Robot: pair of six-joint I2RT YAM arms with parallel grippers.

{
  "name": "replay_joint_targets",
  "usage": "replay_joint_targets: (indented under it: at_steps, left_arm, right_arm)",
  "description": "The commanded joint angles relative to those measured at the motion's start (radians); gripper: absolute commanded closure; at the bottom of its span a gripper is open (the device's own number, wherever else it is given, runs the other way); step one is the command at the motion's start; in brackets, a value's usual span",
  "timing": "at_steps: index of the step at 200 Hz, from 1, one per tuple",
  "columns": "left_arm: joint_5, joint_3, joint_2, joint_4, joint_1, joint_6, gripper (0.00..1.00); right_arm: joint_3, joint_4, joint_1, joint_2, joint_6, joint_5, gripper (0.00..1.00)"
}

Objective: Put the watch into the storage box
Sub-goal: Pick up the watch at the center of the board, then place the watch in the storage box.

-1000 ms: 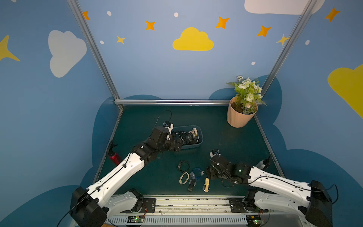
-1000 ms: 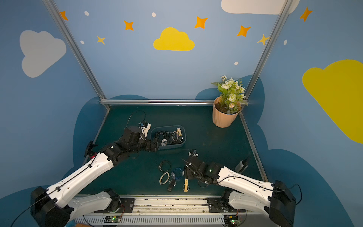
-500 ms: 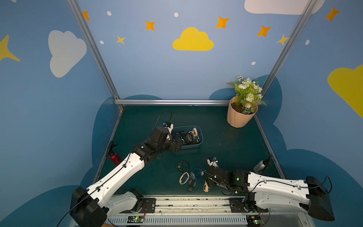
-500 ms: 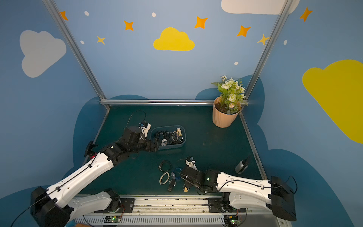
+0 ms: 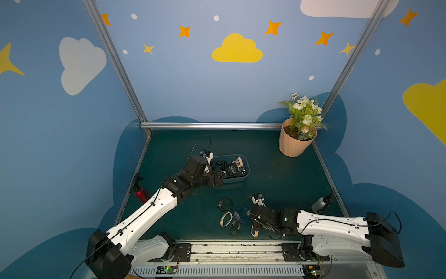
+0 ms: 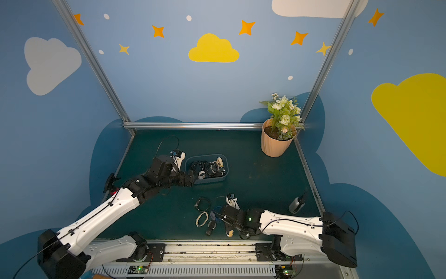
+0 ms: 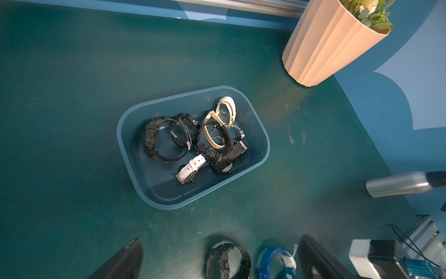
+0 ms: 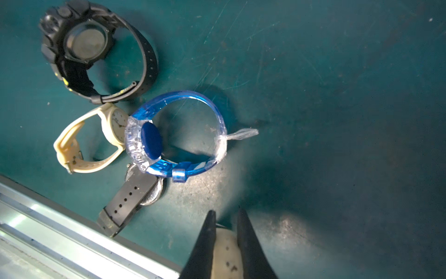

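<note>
On the dark green table [image 5: 277,174], the left gripper [image 7: 219,238] hangs wide open by the storage box [image 7: 118,135]. Rightward, near the front rail, the right gripper [image 8: 226,212] has just pinched the cream-strapped watch [image 8: 225,256]; lifting it boxward seems next.

Top views: high, front, facing down over whole table [image 5: 277,169]. Left wrist: near above storage box [image 7: 164,183]. Right wrist: closest, above blue watch [image 8: 149,142], also seen from left wrist.
</note>
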Motion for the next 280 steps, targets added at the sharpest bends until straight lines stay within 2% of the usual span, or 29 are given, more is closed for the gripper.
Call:
replay_joint_targets:
  at_steps: [1, 37, 65, 98, 128, 178, 227, 280]
  left_arm:
    - [-0.006, 0.020, -0.004, -0.020, 0.003, 0.009, 0.00]
    - [-0.012, 0.020, -0.006, -0.023, 0.005, 0.012, 0.00]
    - [-0.016, 0.020, -0.005, -0.024, 0.005, 0.012, 0.00]
    - [-0.019, 0.023, -0.006, -0.027, 0.003, 0.013, 0.00]
    - [-0.032, 0.021, -0.010, -0.028, 0.003, 0.015, 0.00]
    - [-0.051, 0.027, -0.010, -0.039, 0.003, 0.019, 0.00]
    - [-0.059, 0.028, -0.026, -0.039, 0.004, 0.028, 0.00]
    - [-0.071, 0.031, -0.020, -0.046, 0.004, 0.034, 0.00]
  right_arm:
    - [0.029, -0.019, 0.002, 0.010, -0.009, 0.005, 0.89]
    - [0.044, -0.064, 0.000, -0.018, 0.001, 0.066, 0.92]
    - [0.076, -0.127, -0.025, -0.069, -0.051, 0.152, 0.93]
    - [0.132, -0.118, -0.119, -0.141, -0.158, 0.207, 0.92]
    - [0.157, 0.039, -0.233, -0.148, -0.293, 0.213, 0.92]
    - [0.320, 0.284, -0.408, 0.055, -0.498, 0.132, 0.92]
    - [0.511, 0.328, -0.536, 0.284, -0.607, -0.007, 0.92]
    - [0.661, 0.315, -0.572, 0.474, -0.671, -0.064, 0.91]
